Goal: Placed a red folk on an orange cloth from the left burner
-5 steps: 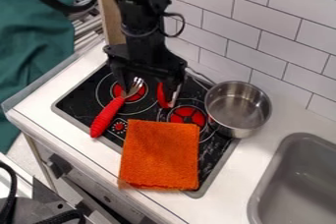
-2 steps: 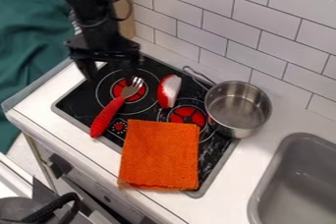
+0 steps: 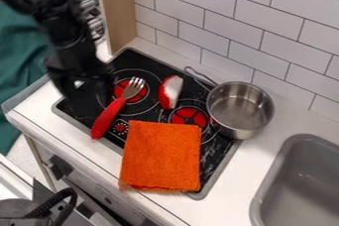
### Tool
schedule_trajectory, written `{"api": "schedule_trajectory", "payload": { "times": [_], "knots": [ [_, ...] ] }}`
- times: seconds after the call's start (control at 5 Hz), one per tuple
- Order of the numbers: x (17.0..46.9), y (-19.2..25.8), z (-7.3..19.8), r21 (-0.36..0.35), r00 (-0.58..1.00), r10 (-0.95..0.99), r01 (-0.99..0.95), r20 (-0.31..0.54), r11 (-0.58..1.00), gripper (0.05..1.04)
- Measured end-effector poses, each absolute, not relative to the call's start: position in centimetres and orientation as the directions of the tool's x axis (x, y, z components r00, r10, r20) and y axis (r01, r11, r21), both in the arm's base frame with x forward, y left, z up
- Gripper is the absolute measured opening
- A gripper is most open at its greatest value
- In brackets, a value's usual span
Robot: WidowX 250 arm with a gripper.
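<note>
Okay, fork (image 3: 106, 120) is on the left burner (image 3: 121, 87): metal head over its middle, red handle (image 3: 100, 127) running off it toward the lower left of the view. Gripper (image 3: 92, 105) is just left of the burner, blurred, fingers look spread, pinching nothing I can make out. Cloth (image 3: 162, 153) lies flat, down and right of the burner, no fork on it.

Handling: fork reads as light and rigid, low breakage risk. Red grip is thick and looks ribbed, should bite well if it's rubbery, but it's rounded, so it may roll. Metal neck (image 3: 130, 92) looks thinner and slicker; clamp there and it could twist.

Grab: across the handle at its neck end, fingers one per long side, near the likely balance point. Stay off the tines (image 3: 136, 81) and the tail of the handle, or the other end sags. Cloth should be soft, so lower gently and avoid snagging it.
</note>
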State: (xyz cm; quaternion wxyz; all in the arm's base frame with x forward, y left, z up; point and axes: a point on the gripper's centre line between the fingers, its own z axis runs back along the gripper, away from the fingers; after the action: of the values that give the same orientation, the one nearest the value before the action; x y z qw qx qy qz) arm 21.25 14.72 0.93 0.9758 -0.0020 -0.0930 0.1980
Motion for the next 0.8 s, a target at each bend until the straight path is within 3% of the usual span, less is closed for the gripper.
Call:
{"api": "schedule_trajectory", "payload": {
  "times": [0.8],
  "knots": [
    [21.4,13.2,-1.9,-0.054,0.930,0.331,-0.326,0.160,0.944,1.005]
  ]
}}
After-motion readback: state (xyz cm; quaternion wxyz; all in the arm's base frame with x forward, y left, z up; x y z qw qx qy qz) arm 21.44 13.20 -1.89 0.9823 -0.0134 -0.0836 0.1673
